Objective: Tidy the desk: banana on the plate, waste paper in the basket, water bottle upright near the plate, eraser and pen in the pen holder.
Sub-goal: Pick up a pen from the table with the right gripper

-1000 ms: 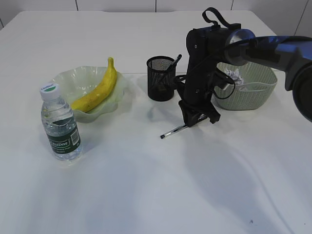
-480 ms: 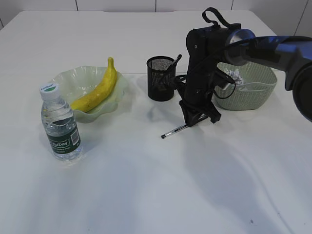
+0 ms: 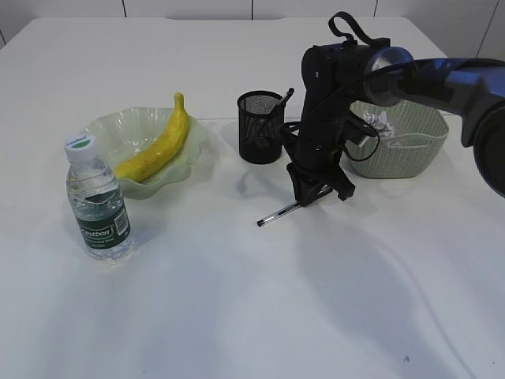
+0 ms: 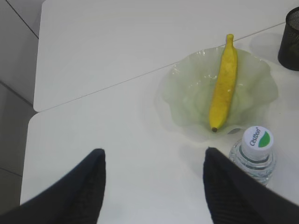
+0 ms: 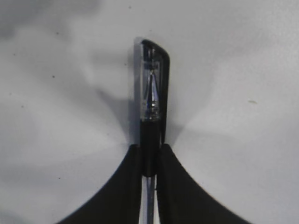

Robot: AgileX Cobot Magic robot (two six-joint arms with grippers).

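My right gripper (image 3: 316, 192) (image 5: 149, 158) is shut on a black-and-clear pen (image 3: 278, 213) (image 5: 152, 93), which slants down to the left with its tip at the table. Just behind it stands the black mesh pen holder (image 3: 260, 130) (image 4: 292, 42) with a dark stick-like thing poking out. The banana (image 3: 158, 146) (image 4: 223, 84) lies on the pale green plate (image 3: 102, 126) (image 4: 182, 88). The water bottle (image 3: 96, 201) (image 4: 254, 149) stands upright in front of the plate. Crumpled waste paper (image 3: 379, 120) sits in the basket (image 3: 410, 154). My left gripper (image 4: 154, 151) hangs open over bare table left of the plate. The eraser is out of view.
The right arm (image 3: 442, 79) reaches in from the right over the basket. The table edge and a floor gap (image 4: 18, 93) lie to the left in the left wrist view.
My right gripper has shifted slightly left with the pen, and the pen's tip has slid a little left. Nothing else moved.
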